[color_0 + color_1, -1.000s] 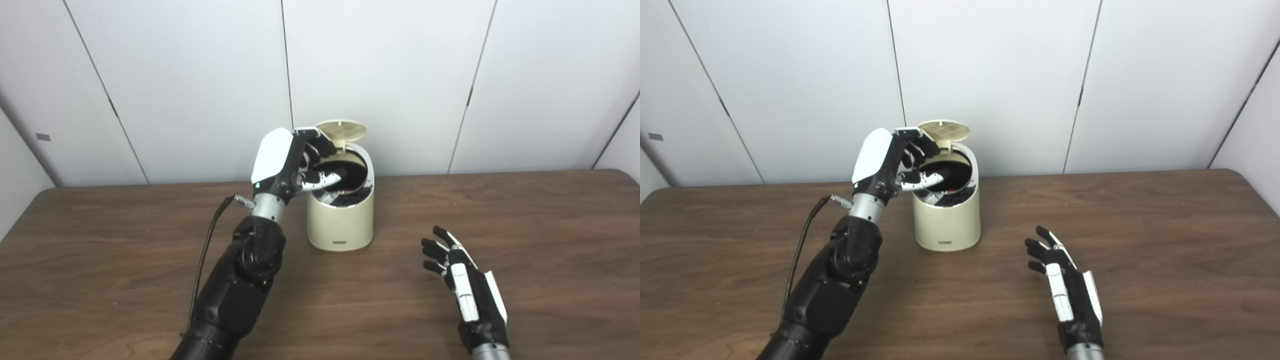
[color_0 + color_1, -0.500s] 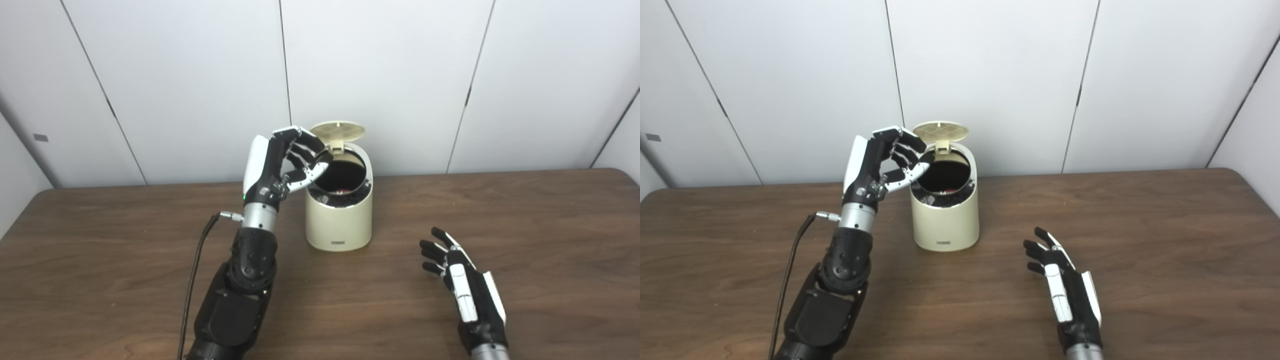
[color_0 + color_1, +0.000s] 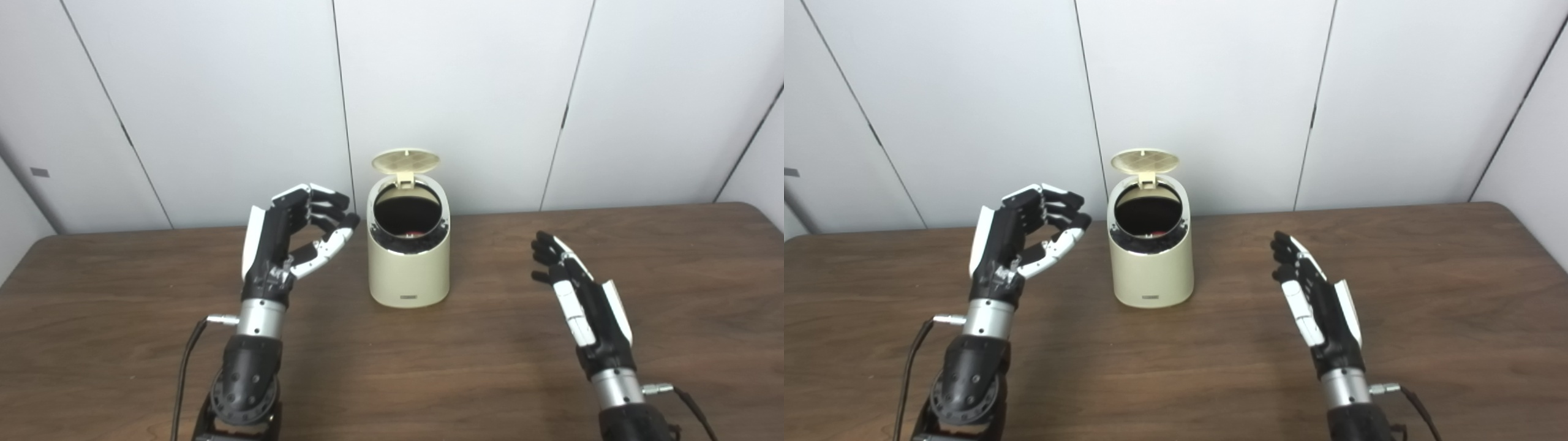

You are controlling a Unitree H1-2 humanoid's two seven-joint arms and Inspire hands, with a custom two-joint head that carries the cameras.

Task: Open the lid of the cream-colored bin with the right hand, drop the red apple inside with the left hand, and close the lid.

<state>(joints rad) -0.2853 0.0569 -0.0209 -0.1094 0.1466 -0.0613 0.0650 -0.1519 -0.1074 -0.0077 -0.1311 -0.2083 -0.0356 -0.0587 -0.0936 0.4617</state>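
Cream-colored cylindrical plastic bin (image 3: 408, 263) upright mid brown wooden desk (image 3: 122, 343), round hinged lid (image 3: 405, 160) flipped up at back. Red apple (image 3: 416, 233) inside bin, only sliver visible through dark opening. Left robot hand (image 3: 288, 242) raised beside bin's left, not touching, fingers loosely curled, spread, empty. Right robot hand (image 3: 1314, 294) well right of bin, fingers extended, empty.

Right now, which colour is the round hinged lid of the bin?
Cream, like the bin body; the round hinged lid shows best in the right eye view.
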